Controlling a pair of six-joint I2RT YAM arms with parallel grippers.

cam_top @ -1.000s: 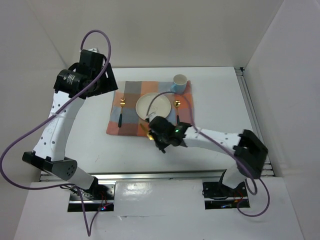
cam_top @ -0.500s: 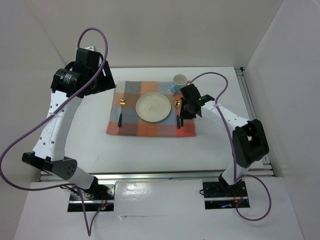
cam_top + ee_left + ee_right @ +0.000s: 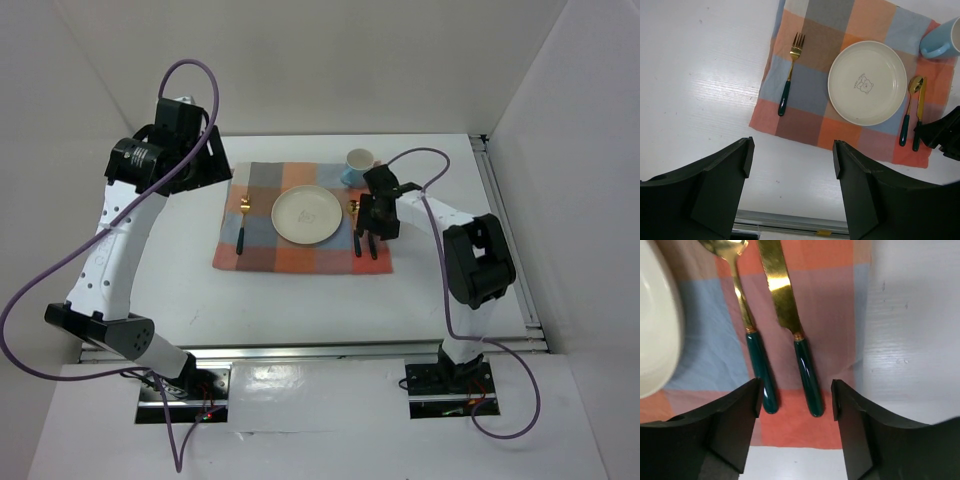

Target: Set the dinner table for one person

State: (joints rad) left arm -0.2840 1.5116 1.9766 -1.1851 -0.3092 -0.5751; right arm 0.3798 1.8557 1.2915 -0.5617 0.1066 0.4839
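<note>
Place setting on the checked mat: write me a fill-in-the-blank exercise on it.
Left of the plate lies only the ____.
Between the plate and the knife lies the ____.
The cup stands at the mat's far ____ corner.
Above the knife's handle, the right gripper is ____.
Missing: fork; spoon; right; open.

The right gripper [image 3: 796, 387] has been swung from the near edge of the mat [image 3: 262, 250] to its right side. The knife [image 3: 782, 305], carried 1 second ago, has been laid on the mat just right of the spoon [image 3: 740, 287], parallel with it. The jaws have been parted and now stand either side of the knife's green handle, clear of it.
</note>
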